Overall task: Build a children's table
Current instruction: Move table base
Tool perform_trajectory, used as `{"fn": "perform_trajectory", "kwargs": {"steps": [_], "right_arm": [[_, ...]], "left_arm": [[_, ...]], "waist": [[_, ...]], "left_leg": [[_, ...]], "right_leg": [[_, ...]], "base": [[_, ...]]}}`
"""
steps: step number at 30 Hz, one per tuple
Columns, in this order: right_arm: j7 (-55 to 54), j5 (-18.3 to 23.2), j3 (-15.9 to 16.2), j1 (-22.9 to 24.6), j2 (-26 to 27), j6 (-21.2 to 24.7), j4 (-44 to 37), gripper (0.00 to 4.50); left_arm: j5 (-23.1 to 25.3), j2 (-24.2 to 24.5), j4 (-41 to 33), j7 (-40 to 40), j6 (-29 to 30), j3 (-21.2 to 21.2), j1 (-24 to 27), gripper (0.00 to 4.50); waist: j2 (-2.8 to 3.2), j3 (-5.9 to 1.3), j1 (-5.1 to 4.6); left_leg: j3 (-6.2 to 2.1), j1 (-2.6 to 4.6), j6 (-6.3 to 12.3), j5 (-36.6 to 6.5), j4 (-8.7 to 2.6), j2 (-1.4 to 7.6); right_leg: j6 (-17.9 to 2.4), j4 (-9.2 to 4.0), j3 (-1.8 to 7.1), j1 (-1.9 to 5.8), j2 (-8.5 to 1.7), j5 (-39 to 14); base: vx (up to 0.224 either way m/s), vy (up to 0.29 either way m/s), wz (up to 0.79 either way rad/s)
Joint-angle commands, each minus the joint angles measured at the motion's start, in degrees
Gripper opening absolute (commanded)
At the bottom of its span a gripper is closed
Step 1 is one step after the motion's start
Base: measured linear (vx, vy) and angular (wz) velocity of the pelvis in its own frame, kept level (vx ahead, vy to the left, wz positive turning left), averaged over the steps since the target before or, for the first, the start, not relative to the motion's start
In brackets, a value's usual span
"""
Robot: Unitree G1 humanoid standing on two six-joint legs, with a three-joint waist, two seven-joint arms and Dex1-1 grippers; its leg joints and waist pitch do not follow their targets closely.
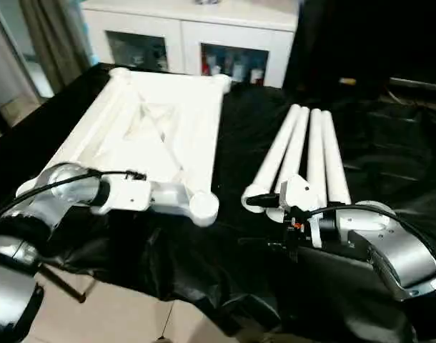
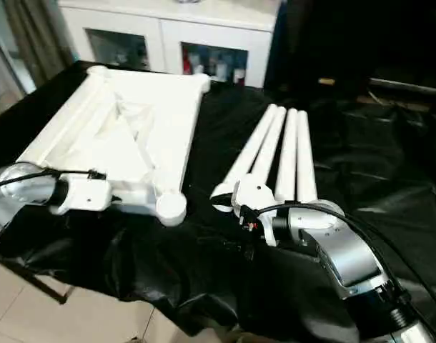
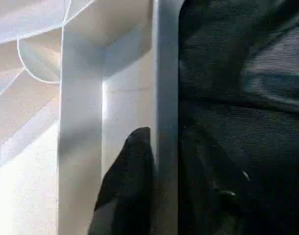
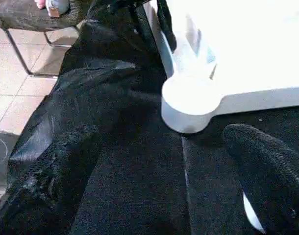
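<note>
Where cabinet stands, chair aside

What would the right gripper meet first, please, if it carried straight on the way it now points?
Probably the round corner socket of the upturned tabletop: it sits dead ahead between the open right gripper fingers, with bare black cloth before it.

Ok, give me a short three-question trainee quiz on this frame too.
1. How many legs lie on the black cloth?
2. True or false: a leg already stands in the near corner socket of the tabletop.
3. The right gripper is: A open, B shut on a leg, C shut on the tabletop.
Key: 1 four; 2 false; 3 A.
</note>
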Motion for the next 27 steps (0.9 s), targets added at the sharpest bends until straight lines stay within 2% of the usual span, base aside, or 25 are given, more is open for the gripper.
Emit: {"fn": "perform_trajectory", "kwargs": {"steps": [1, 3, 4, 7, 8, 9, 10, 11, 12, 13, 15, 17, 19, 20, 21, 22, 23, 24, 25, 26, 27], "right_arm": [[0.0, -0.2, -0.9, -1.3, -0.2, -1.0, 0.4, 4.50], [-0.2, 0.0, -1.3, -1.3, -0.1, -0.9, 0.4, 4.50], [-0.5, 0.8, -2.2, -1.3, 0.0, -0.5, 0.0, 4.50], [-1.6, 3.5, -5.1, -0.7, 0.4, 1.5, -1.8, 4.50], [-1.9, 3.9, -5.6, -0.5, 0.5, 1.9, -2.2, 4.50], [-3.1, 6.1, -7.6, 0.3, 0.9, 4.0, -4.4, 4.50], [-3.4, 6.8, -8.2, 0.6, 1.0, 4.6, -5.2, 4.50], [-3.7, 7.4, -8.6, 1.0, 1.0, 5.2, -5.8, 4.50], [-3.8, 7.5, -8.7, 1.1, 1.1, 5.4, -6.0, 4.50], [-4.8, 8.2, -9.5, 2.2, 1.1, 6.4, -7.6, 4.50], [-6.6, 7.7, -10.0, 3.2, 1.4, 6.7, -8.7, 4.50], [-12.8, 4.3, -10.6, 4.9, 3.5, 7.1, -9.1, 4.50], [-23.0, -1.5, -11.6, 5.4, 7.6, 6.2, -6.2, 4.50], [-26.8, -3.1, -12.2, 5.3, 9.1, 5.9, -4.9, 4.50], [-32.4, -5.2, -13.3, 5.0, 11.4, 6.3, -3.1, 4.50], [-38.7, -6.2, -15.2, 5.2, 14.4, 4.7, -1.4, 4.50], [-39.8, -5.8, -16.0, 5.4, 15.3, 3.6, -1.2, 4.50], [-42.1, -5.3, -17.2, 5.8, 17.3, 2.2, -1.0, 4.50], [-43.8, -4.9, -18.1, 6.0, 18.6, 1.7, -1.1, 4.50], [-45.6, -4.5, -18.7, 6.2, 20.2, 0.9, -1.1, 4.50], [-46.1, -4.5, -18.9, 6.2, 20.7, 0.7, -1.1, 4.50]], "left_arm": [[-2.0, 1.2, -3.1, 0.4, -0.1, 2.2, 1.4, 1.52], [-3.2, 1.1, -3.7, 0.8, -0.3, 3.3, 1.6, 1.62], [-6.3, 0.6, -5.2, 0.7, 1.7, 5.6, 1.8, 1.62], [-15.5, -1.3, -11.2, 0.5, 9.5, 12.4, 3.1, 1.62], [-17.0, -1.5, -12.6, 0.5, 11.1, 13.4, 3.6, 1.62], [-22.9, -2.1, -17.9, 1.0, 17.0, 17.1, 5.9, 1.62], [-24.9, -2.2, -19.8, 1.0, 19.2, 18.1, 6.8, 1.62], [-26.5, -2.2, -21.5, 1.4, 21.2, 19.0, 7.8, 1.62], [-26.8, -2.3, -21.8, 1.8, 21.6, 19.4, 8.1, 1.62], [-29.3, -3.0, -24.3, 5.6, 24.8, 22.3, 10.4, 1.62], [-29.9, -3.9, -26.5, 10.4, 27.2, 24.8, 12.3, 1.62], [-26.5, -6.5, -30.1, 20.5, 24.9, 27.8, 15.8, 1.62], [-23.9, -11.1, -34.4, 31.7, 32.8, 30.6, 18.0, 1.62], [-24.6, -12.6, -36.3, 34.0, 34.9, 31.3, 18.8, 1.62], [-24.5, -14.8, -38.4, 37.4, 37.1, 32.1, 19.7, 1.62], [-24.5, -18.3, -42.1, 42.2, 37.6, 32.5, 21.3, 1.62], [-24.5, -19.4, -43.1, 43.4, 37.2, 32.5, 21.8, 1.62], [-24.2, -20.6, -43.9, 45.0, 36.8, 32.6, 22.0, 1.62], [-24.4, -22.2, -45.1, 47.0, 37.8, 32.1, 22.4, 1.62], [-23.3, -23.6, -45.6, 48.9, 37.3, 31.2, 22.5, 1.62], [-22.9, -24.1, -45.8, 49.6, 37.2, 30.9, 22.6, 1.62]], "waist": [[-0.19, -3.62, 0.30], [-0.21, -3.55, 0.31], [-0.21, -3.56, 0.38], [-0.38, -3.50, 0.67], [0.03, -3.49, 0.80], [-0.10, -3.47, 0.82], [-0.22, -3.53, 0.98], [0.08, -3.46, 0.98], [-0.06, -3.46, 0.94], [0.10, -3.37, 0.87], [0.03, -3.45, 0.77], [0.16, -3.45, 0.58], [-0.14, -3.36, 0.16], [-0.14, -3.42, 0.07], [-0.10, -3.25, 0.06], [-0.19, -3.22, 0.08], [-0.13, -3.26, -0.02], [0.14, -3.29, 0.18], [0.18, -3.41, 0.16], [0.10, -3.46, 0.02], [0.38, -3.46, -0.04]], "left_leg": [[-1.35, 0.14, 0.84, -8.0, -5.05, 4.36], [-1.27, 0.16, 0.80, -8.2, -5.02, 4.20], [-1.30, 0.19, 0.64, -8.4, -5.03, 4.21], [-1.00, 0.51, -0.07, -8.8, -4.92, 4.22], [-1.01, 0.63, -0.37, -8.9, -4.94, 4.26], [-1.06, 0.36, -0.45, -8.7, -5.01, 4.34], [-1.09, 0.33, -0.31, -8.0, -4.98, 4.29], [-1.06, 0.28, -0.25, -8.2, -4.98, 4.14], [-1.02, 0.24, -0.17, -8.1, -4.98, 4.13], [-1.08, 0.12, -0.19, -8.7, -5.00, 4.07], [-1.09, 0.02, -0.26, -8.6, -4.95, 4.15], [-1.13, -0.07, -0.15, -8.7, -4.95, 3.92], [-1.17, -0.10, -0.57, -8.7, -5.02, 3.89], [-1.13, 0.06, -1.02, -8.6, -4.96, 3.96], [-1.04, 0.24, -1.25, -9.5, -4.93, 3.61], [-1.01, 0.30, -1.63, -9.8, -5.04, 3.64], [-1.13, 0.16, -1.87, -9.9, -5.07, 3.85], [-1.21, 0.10, -1.53, -10.3, -5.11, 3.67], [-1.12, 0.20, -1.09, -10.4, -5.13, 3.62], [-1.16, -0.02, -1.03, -10.0, -5.18, 3.68], [-1.26, -0.24, -0.80, -9.4, -5.21, 3.64]], "right_leg": [[-15.3, -3.03, 3.07, 2.89, -4.91, -7.8], [-15.3, -3.17, 3.04, 2.86, -4.83, -8.2], [-15.3, -3.14, 3.03, 2.89, -4.88, -8.5], [-16.5, -3.07, 3.05, 2.71, -4.81, -8.0], [-16.8, -2.90, 3.09, 2.71, -4.91, -8.0], [-16.8, -2.83, 3.05, 2.95, -4.83, -7.8], [-16.9, -2.69, 2.96, 2.92, -4.71, -6.9], [-16.5, -2.71, 2.97, 2.95, -4.60, -7.4], [-16.2, -2.83, 2.97, 2.98, -4.53, -7.5], [-15.9, -2.95, 2.95, 3.03, -4.50, -8.5], [-15.4, -3.03, 2.95, 3.10, -4.39, -8.4], [-14.5, -3.42, 2.85, 3.07, -4.12, -9.7], [-13.2, -3.71, 2.76, 3.00, -4.00, -11.8], [-13.1, -3.63, 2.81, 2.86, -4.04, -12.3], [-12.8, -4.25, 2.82, 2.49, -4.03, -15.2], [-12.4, -4.38, 2.92, 2.33, -3.92, -16.4], [-12.4, -4.32, 2.94, 2.43, -4.05, -16.2], [-11.7, -4.55, 2.83, 2.47, -4.01, -16.6], [-10.9, -4.51, 2.88, 2.29, -3.72, -15.5], [-10.8, -4.31, 2.87, 2.50, -3.69, -14.2], [-10.6, -4.25, 2.79, 2.60, -3.57, -12.1]], "base": [[0.000, 0.000, 0.00], [0.000, 0.000, 0.00], [0.000, 0.000, 0.00], [0.000, 0.000, 0.00], [0.000, 0.000, 0.00], [0.000, 0.000, 0.00], [0.000, 0.000, 0.00], [0.000, 0.000, 0.00], [0.000, 0.000, 0.00], [0.000, 0.000, 0.00], [0.000, 0.000, 0.00], [0.000, 0.000, 0.00], [0.000, 0.000, 0.00], [0.000, 0.000, 0.00], [0.000, 0.000, 0.00], [0.000, 0.000, 0.00], [0.000, 0.000, 0.00], [0.000, 0.000, 0.00], [0.000, 0.000, 0.00], [0.000, 0.000, 0.00], [0.000, 0.000, 0.00]]}}
